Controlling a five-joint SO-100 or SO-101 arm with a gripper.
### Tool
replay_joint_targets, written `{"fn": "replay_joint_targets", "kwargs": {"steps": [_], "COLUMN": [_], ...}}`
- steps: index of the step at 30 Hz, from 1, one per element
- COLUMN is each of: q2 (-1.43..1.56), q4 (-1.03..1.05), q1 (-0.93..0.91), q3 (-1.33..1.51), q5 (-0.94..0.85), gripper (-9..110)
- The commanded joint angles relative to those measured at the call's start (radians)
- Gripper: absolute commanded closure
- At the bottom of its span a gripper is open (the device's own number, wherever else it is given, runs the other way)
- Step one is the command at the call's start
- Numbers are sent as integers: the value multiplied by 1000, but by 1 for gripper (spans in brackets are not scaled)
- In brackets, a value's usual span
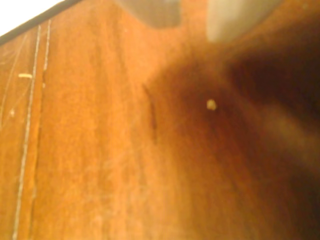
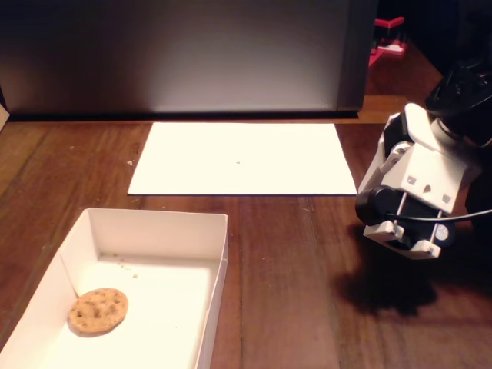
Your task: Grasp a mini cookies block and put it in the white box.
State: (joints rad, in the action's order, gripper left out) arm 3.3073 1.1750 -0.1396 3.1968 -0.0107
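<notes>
On my wrist feed the end effector (image 1: 192,15) enters from the top edge as two blurred pale fingers with a gap between them, nothing held, so I read it as apart. Below it lies bare bench wood (image 1: 100,150) with a single pale crumb (image 1: 211,104) in the shadow, and a white sheet corner (image 1: 20,12) shows at the top left.

On the fixed feed the arm (image 2: 415,192) hangs over the bench's right side, its white housing throwing a dark shadow on the wood toward the right front; the fingertips themselves I cannot make out there. A flat white paper sheet (image 2: 238,157) lies toward the back edge, just to the arm's left, before a grey panel (image 2: 192,54).

The white box (image 2: 219,254) occupies the front left corner of the bench (image 2: 292,292), well apart from the arm. The mini cookies block (image 2: 98,310) lies flat inside it, near the box's left wall, with a few crumbs beside it on the box floor. Open wood separates box and arm.
</notes>
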Motion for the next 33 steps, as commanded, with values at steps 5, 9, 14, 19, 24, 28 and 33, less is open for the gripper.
{"fn": "replay_joint_targets", "kwargs": {"steps": [5, 9, 14, 19, 24, 28, 33], "q2": [71, 71, 71, 71, 71, 71, 71], "q4": [20, 20, 20, 20, 20, 20, 20], "q1": [-5, -5, -5, -5, -5, -5, -5], "q3": [-8, -8, -8, -8, -8, -8, -8], "q5": [-11, -8, -6, -6, -6, -6, -6], "gripper": [101, 101, 101, 101, 101, 101, 101]}}
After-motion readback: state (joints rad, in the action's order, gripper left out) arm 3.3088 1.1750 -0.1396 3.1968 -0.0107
